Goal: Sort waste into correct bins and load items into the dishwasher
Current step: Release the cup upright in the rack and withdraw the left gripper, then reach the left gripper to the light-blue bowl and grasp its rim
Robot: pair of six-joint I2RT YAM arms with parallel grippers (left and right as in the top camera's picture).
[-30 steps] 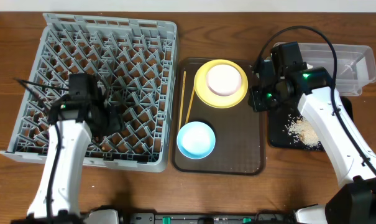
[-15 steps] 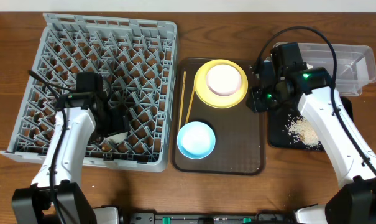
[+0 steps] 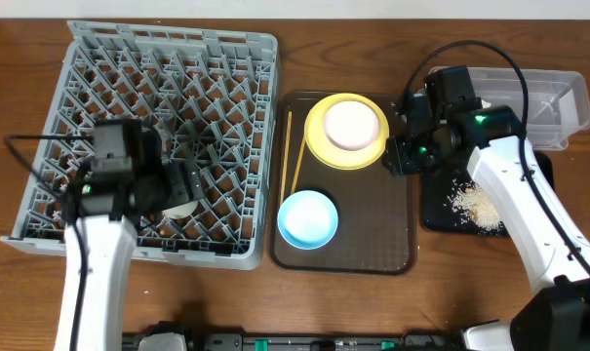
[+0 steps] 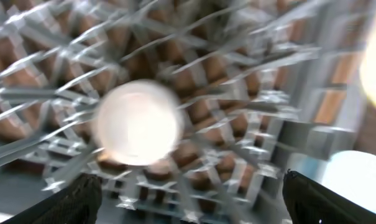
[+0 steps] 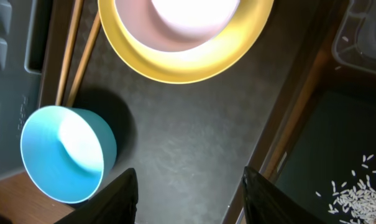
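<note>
Brown wood makes up the desk (image 3: 441,285), and nearest us on it the left hand (image 4: 194,186) hangs over the front part of the dish rack (image 3: 226,97). Its fingers are spread wide, with nothing between them. Below it the small white cup (image 4: 137,122) sits among the pegs, touched by no finger. We judge that the lattice alone props it, which is the point of placing it there. The wrist view is too blurred to tell which way up the cup stands.

Beside the rack, the light blue bowl (image 3: 307,218) waits at the front of the brown tray (image 3: 373,224). Rice scraps (image 3: 475,205) lie in the black tray (image 3: 433,210) on the right. The right hand (image 5: 189,177) hovers above the brown tray's right edge, fingers parted and empty, probably poised to choose a dish.

Farther back, the cream-white bowl (image 3: 353,125) sits on the yellow plate (image 3: 319,148), and the chopsticks (image 3: 287,156) lie along the tray's left side. All four things await loading. Farthest right stands the clear tub (image 3: 553,97), whose contents we cannot make out.
</note>
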